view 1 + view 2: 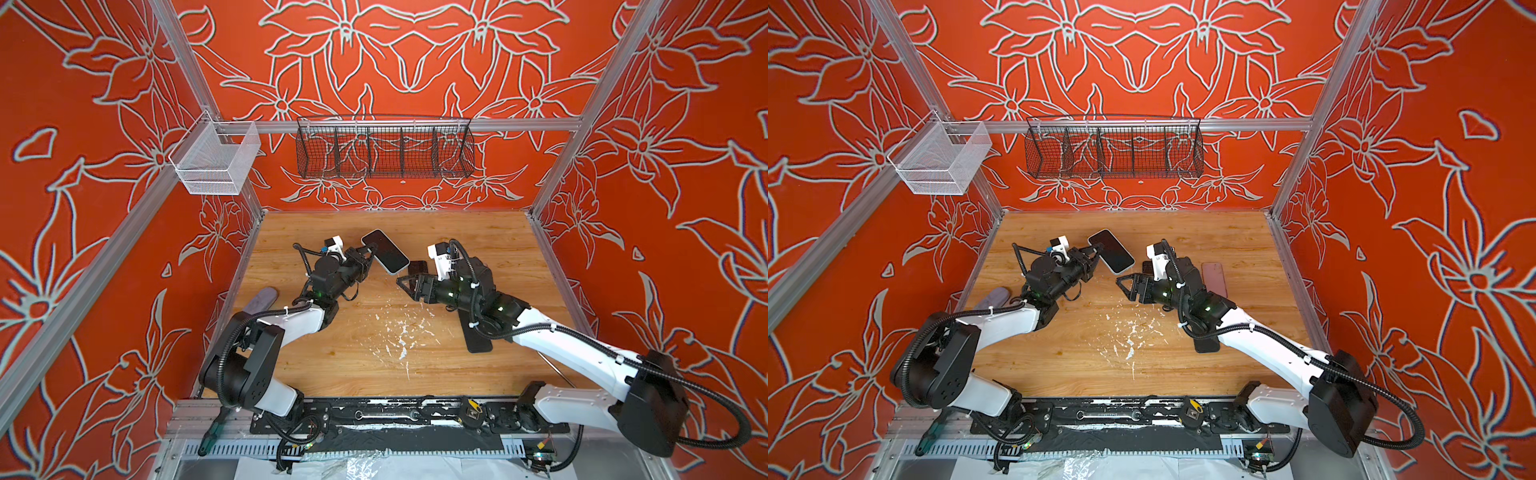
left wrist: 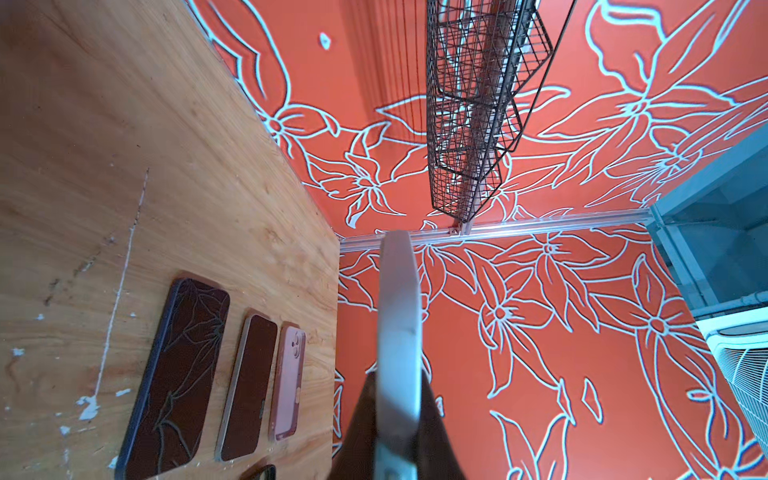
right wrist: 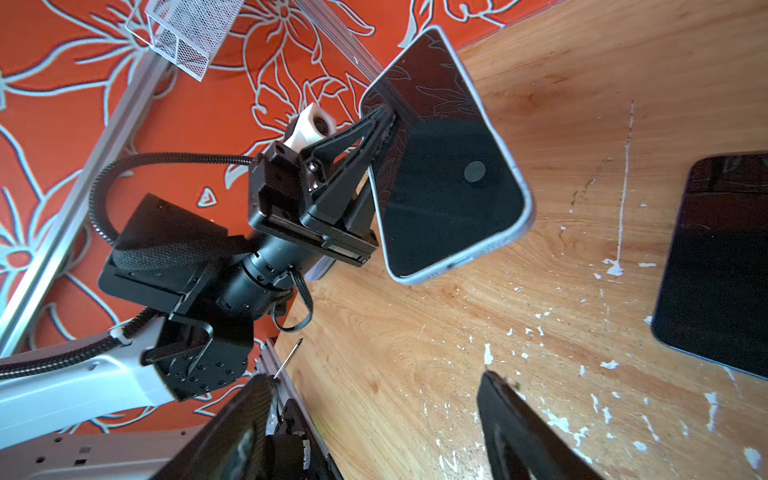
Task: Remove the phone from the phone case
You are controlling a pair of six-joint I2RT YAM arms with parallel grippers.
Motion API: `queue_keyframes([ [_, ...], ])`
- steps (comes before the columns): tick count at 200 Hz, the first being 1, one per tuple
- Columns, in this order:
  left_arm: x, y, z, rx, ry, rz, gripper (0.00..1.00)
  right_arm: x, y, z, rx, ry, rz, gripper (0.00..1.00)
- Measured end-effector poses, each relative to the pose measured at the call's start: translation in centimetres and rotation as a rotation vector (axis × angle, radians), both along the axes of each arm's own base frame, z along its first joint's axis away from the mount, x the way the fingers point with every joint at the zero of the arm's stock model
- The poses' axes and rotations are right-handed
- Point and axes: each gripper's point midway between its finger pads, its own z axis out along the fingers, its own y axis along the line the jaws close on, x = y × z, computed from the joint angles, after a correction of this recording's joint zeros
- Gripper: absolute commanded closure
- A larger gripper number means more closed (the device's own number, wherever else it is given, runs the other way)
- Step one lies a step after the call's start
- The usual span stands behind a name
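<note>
A phone [image 1: 384,251] [image 1: 1111,250] with a black screen sits in a pale bluish-white phone case [image 3: 528,216], held tilted above the wooden table. My left gripper [image 1: 371,250] [image 3: 388,116] is shut on its long edge. In the left wrist view the case's edge [image 2: 397,311] rises between the dark fingers [image 2: 361,415]. My right gripper [image 1: 402,284] [image 3: 376,376] is open, high over the table just right of the phone's lower end. Nothing is between its fingers.
Other phones and cases lie flat on the table: a dark one [image 2: 178,374], a second dark one [image 2: 249,386], a pink one [image 1: 1213,278], a black one [image 1: 478,338] under my right arm and a lavender one [image 1: 262,299] at the left edge. A black wire basket [image 1: 384,149] hangs on the back wall.
</note>
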Motion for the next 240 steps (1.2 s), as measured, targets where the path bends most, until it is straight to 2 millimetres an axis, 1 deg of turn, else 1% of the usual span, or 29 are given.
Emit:
queue_keyframes([
  [18, -0.1, 0.1, 0.5, -0.002, -0.011, 0.009, 1.0, -0.2, 0.2, -0.4, 0.019, 0.013, 0.011, 0.21],
  [54, -0.5, 0.7, 2.2, 0.002, -0.047, 0.035, 1.0, -0.1, 1.2, -0.4, 0.059, 0.025, 0.042, 0.22],
  [76, -0.7, 0.9, 2.7, -0.001, -0.061, 0.048, 1.0, 0.0, 1.6, -0.2, 0.087, 0.032, 0.05, 0.25],
  [112, -0.6, 0.9, 2.6, 0.003, -0.057, 0.053, 1.0, 0.1, 1.8, 0.0, 0.121, 0.032, 0.049, 0.3],
  [136, -0.6, 0.7, 2.7, -0.001, -0.065, 0.051, 1.0, 0.0, 1.8, -0.2, 0.134, 0.041, 0.044, 0.3],
  [159, -0.6, 0.3, 2.5, -0.004, -0.067, 0.039, 1.0, 0.0, 2.0, -0.4, 0.142, 0.045, 0.041, 0.31],
  [189, -0.6, -0.3, 2.0, -0.007, -0.058, 0.019, 1.0, 0.2, 2.3, 0.0, 0.162, 0.03, 0.036, 0.32],
  [217, -0.7, -0.7, 2.2, -0.017, -0.063, 0.011, 1.0, 0.7, 2.6, 0.0, 0.178, 0.03, 0.021, 0.34],
  [240, -0.8, -0.8, 2.4, -0.026, -0.068, 0.008, 1.0, 1.2, 2.8, -0.5, 0.187, 0.041, 0.002, 0.35],
])
